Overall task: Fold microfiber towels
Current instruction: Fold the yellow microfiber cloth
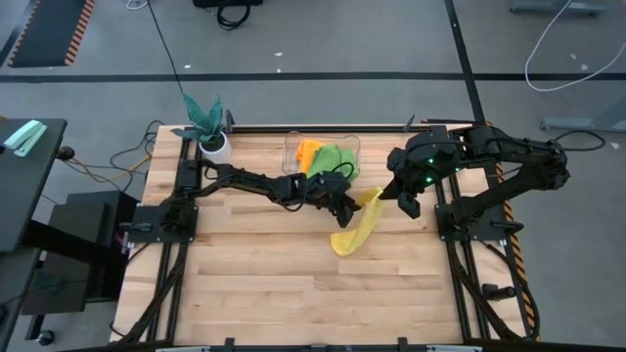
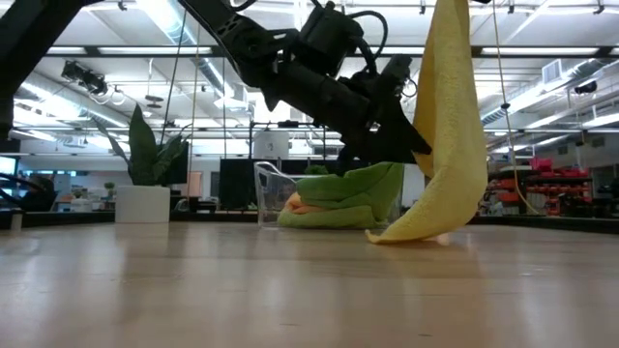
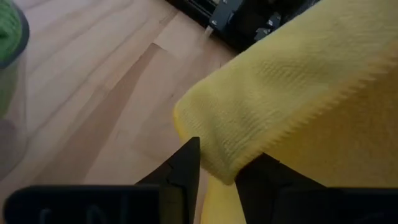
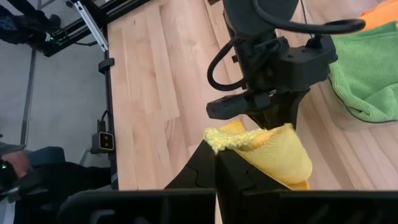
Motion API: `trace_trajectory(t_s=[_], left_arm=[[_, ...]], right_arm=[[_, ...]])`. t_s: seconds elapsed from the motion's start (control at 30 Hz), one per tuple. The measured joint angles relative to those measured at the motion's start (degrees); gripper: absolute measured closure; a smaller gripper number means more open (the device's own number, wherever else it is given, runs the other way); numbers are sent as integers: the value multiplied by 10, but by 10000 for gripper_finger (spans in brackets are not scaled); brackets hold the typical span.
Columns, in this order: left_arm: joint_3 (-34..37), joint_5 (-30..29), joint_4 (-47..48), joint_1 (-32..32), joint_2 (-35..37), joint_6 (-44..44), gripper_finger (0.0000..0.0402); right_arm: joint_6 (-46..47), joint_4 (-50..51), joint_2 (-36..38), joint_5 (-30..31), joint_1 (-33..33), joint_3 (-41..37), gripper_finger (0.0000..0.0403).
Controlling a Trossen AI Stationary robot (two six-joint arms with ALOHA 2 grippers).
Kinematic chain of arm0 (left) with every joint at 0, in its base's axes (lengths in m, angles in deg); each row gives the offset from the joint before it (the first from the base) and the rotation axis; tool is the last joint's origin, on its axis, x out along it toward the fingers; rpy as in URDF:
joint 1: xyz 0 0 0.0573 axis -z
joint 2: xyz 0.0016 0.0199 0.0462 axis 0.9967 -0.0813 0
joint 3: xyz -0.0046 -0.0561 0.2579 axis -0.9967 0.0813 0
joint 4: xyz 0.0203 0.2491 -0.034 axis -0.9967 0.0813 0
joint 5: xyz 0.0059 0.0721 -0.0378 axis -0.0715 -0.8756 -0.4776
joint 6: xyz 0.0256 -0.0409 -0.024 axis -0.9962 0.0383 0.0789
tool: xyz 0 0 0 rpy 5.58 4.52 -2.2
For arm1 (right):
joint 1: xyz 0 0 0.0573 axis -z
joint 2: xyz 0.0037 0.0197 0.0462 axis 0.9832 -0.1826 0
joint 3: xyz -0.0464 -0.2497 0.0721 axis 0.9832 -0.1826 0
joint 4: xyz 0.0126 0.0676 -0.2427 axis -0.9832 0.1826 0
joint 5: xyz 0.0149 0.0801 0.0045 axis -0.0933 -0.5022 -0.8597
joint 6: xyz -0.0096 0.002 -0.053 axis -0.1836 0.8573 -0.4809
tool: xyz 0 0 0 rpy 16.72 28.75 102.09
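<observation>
High view, right gripper point(image 1: 380, 195) clamped on lifted yellow towel point(image 1: 354, 231), left gripper point(image 1: 348, 210) half-closed around its edge

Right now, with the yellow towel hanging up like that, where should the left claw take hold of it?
Probably the free side corner of the yellow towel, well below where the right claw pinches the top edge. The left claw already straddles that fold, coming level from the clear bin side. The cloth droops with its tail on the table, so only the top is taut.

Bin point(image 1: 323, 154) blocks back; table point(image 1: 274, 284) front seemingly open.
</observation>
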Motion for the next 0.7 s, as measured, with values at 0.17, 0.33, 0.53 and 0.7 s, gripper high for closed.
trace_trajectory(t_s=[0.17, 0.33, 0.53, 0.7], left_arm=[[0, -4, -30, 1, 0, -11, 349], [0, -4, -34, 2, 0, 5, 392], [0, -34, 24, 2, 8, 7, 395], [-1, -83, 83, 1, 54, -19, 396]], right_arm=[[0, 0, 0, 0, 0, 0, 403], [0, 4, 2, 0, 0, 0, 403], [5, 24, 26, 33, 0, 0, 403], [40, 42, 62, 60, -1, 0, 403]])
